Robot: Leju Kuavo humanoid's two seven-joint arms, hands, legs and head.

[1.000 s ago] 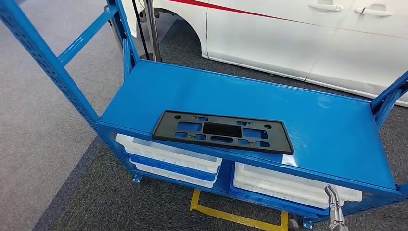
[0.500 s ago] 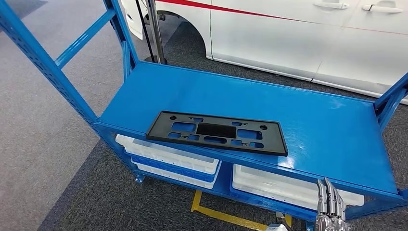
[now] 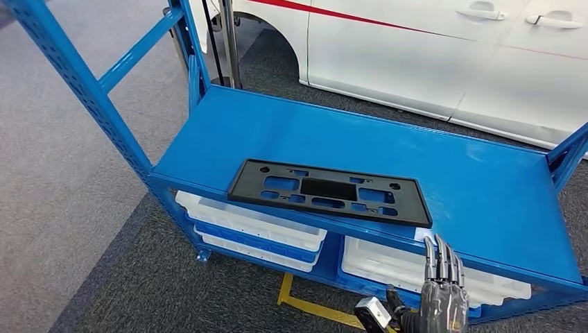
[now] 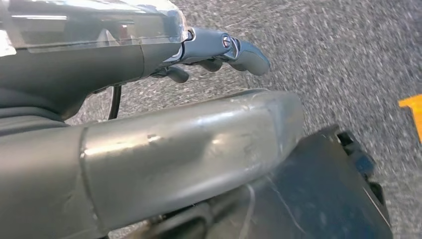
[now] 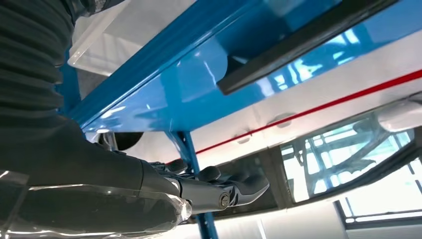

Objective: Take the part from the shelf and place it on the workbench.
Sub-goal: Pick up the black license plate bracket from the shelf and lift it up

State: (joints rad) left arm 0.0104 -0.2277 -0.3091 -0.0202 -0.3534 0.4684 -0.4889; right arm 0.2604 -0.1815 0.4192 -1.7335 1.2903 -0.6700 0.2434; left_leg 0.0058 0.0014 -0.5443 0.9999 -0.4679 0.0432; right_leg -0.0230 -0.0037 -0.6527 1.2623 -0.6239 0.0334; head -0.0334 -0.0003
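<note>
I see the part point(image 3: 330, 192) lying flat on the top deck of the blue shelf point(image 3: 485, 187), close to the front edge, long side running along that edge. It's a flat black rectangular plate, matte, with rounded corners, several rounded cutouts through which the blue deck shows, a solid darker panel in the middle, and small round holes near the corners. From the right wrist camera I get its edge point(image 5: 298, 47) as a thin dark strip against the glossy blue surface. My right hand point(image 3: 442, 291) is up at the front of the shelf, below and to the right of the part, fingers straight, side by side and pointing up, holding nothing, not touching the plate. Left hand point(image 4: 219, 50) hangs over grey carpet; fingers look open and nearly straight with nothing in them. White bins point(image 3: 253, 222) sit on the lower shelf level, and a white car point(image 3: 430, 55) with a red stripe is parked behind the shelf. Yellow tape point(image 3: 312, 305) marks the floor under the shelf.
</note>
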